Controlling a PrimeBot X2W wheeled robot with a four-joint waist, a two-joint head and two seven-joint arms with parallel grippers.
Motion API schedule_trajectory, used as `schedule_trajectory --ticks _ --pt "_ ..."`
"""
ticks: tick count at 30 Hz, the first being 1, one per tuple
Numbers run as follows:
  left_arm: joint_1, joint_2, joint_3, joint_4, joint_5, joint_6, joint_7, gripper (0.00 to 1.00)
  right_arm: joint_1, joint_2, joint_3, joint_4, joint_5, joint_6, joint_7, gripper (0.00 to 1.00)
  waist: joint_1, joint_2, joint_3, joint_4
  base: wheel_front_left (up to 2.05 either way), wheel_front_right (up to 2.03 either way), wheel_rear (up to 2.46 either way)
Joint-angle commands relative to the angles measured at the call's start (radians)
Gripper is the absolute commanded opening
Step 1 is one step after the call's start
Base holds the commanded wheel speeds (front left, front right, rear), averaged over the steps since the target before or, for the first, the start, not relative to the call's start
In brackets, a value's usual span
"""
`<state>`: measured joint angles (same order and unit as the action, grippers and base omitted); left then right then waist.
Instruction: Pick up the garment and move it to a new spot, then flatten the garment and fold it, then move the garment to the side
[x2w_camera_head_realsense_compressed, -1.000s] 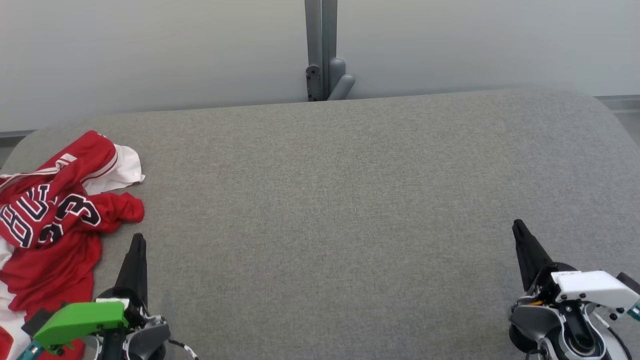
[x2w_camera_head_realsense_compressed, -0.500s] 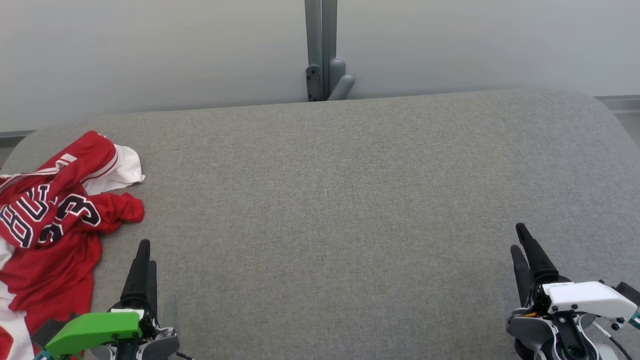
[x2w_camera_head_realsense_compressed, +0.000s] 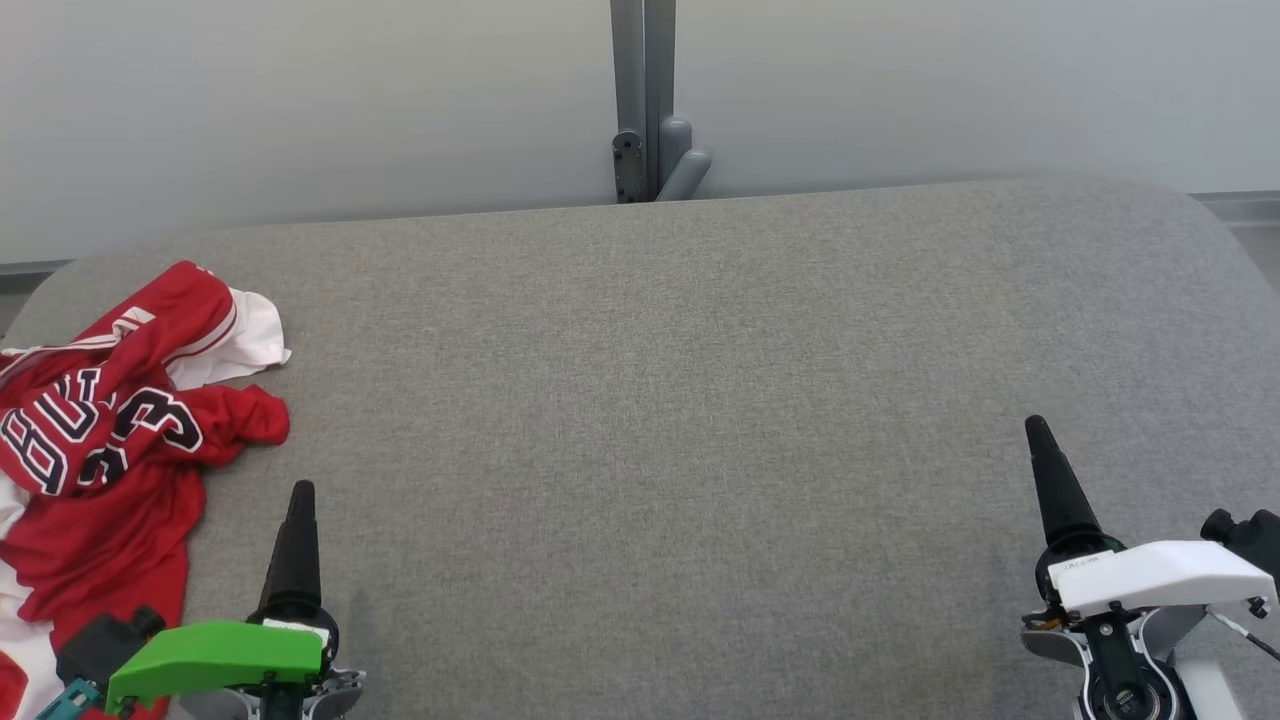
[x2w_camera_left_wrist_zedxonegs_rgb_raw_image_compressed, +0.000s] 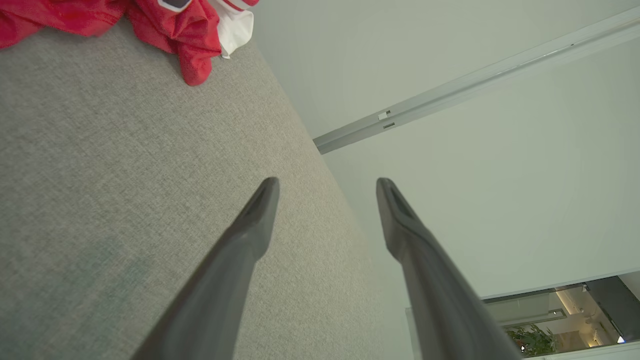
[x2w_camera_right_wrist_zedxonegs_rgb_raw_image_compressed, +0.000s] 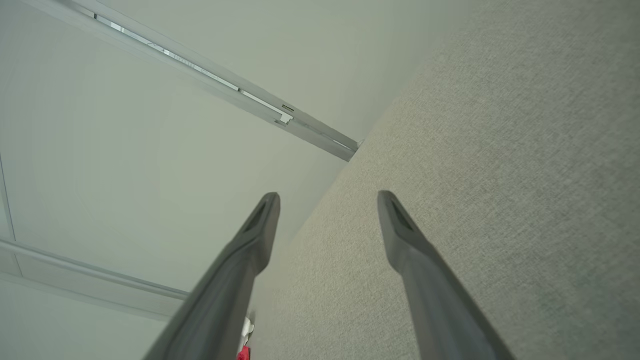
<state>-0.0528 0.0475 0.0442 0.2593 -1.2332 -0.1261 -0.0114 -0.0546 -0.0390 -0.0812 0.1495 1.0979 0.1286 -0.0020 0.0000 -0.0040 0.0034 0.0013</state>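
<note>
Head view: the garment (x2w_camera_head_realsense_compressed: 100, 440), a red jersey with white trim and dark outlined lettering, lies crumpled at the left edge of the grey fabric worktop (x2w_camera_head_realsense_compressed: 650, 400), running from close to the far edge towards the near side. The left jaws sit at the near left under a green cover (x2w_camera_head_realsense_compressed: 215, 655), just right of the garment's near part and not touching it. One dark finger (x2w_camera_head_realsense_compressed: 295, 550) points towards the far side. The right jaws sit at the near right under a white cover (x2w_camera_head_realsense_compressed: 1160, 578), well apart from the garment, with one dark finger (x2w_camera_head_realsense_compressed: 1058, 490) also pointing far. Both are seen edge-on here, so this view does not show their gap. A grey post (x2w_camera_head_realsense_compressed: 643, 100) stands against the pale wall beyond the far edge.

Left wrist view: the two fingers (x2w_camera_left_wrist_zedxonegs_rgb_raw_image_compressed: 240, 250) stand wide apart with nothing between them, held over the worktop (x2w_camera_left_wrist_zedxonegs_rgb_raw_image_compressed: 100, 175). A red and white bunch of the garment (x2w_camera_left_wrist_zedxonegs_rgb_raw_image_compressed: 190, 30) lies ahead of the tips, clear of them. A grey rail (x2w_camera_left_wrist_zedxonegs_rgb_raw_image_compressed: 475, 75) crosses the pale wall.

Right wrist view: the fingers (x2w_camera_right_wrist_zedxonegs_rgb_raw_image_compressed: 235, 270) are likewise spread wide and hold nothing, above the bare grey worktop (x2w_camera_right_wrist_zedxonegs_rgb_raw_image_compressed: 500, 175). A tiny red and white scrap (x2w_camera_right_wrist_zedxonegs_rgb_raw_image_compressed: 243, 350) shows at the bottom edge, too small to identify. A grey rail (x2w_camera_right_wrist_zedxonegs_rgb_raw_image_compressed: 225, 85) runs along the wall.
</note>
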Motion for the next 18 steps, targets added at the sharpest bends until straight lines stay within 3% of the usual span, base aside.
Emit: schedule_trajectory --ticks 1,7,18 --pt "-0.004 0.016 -0.007 -0.023 0.093 0.003 -0.014 1.0 0.0 -0.009 0.007 -0.031 -0.094 0.002 -0.016 1.0 0.0 0.0009 0.0 0.0 0.0 0.0 0.0" --pt "0.014 0.019 -0.018 -0.015 0.23 0.006 -0.037 1.0 0.013 -0.017 0.015 -0.033 -0.225 0.002 -0.039 1.0 0.0 0.0011 -0.002 0.0 0.0 0.0 0.0" --pt "0.036 0.018 -0.017 -0.002 0.386 0.003 -0.071 1.0 0.024 -0.025 0.012 -0.03 -0.391 0.002 -0.075 1.0 0.0 0.0014 -0.005 0.0 0.0 0.0 0.0"
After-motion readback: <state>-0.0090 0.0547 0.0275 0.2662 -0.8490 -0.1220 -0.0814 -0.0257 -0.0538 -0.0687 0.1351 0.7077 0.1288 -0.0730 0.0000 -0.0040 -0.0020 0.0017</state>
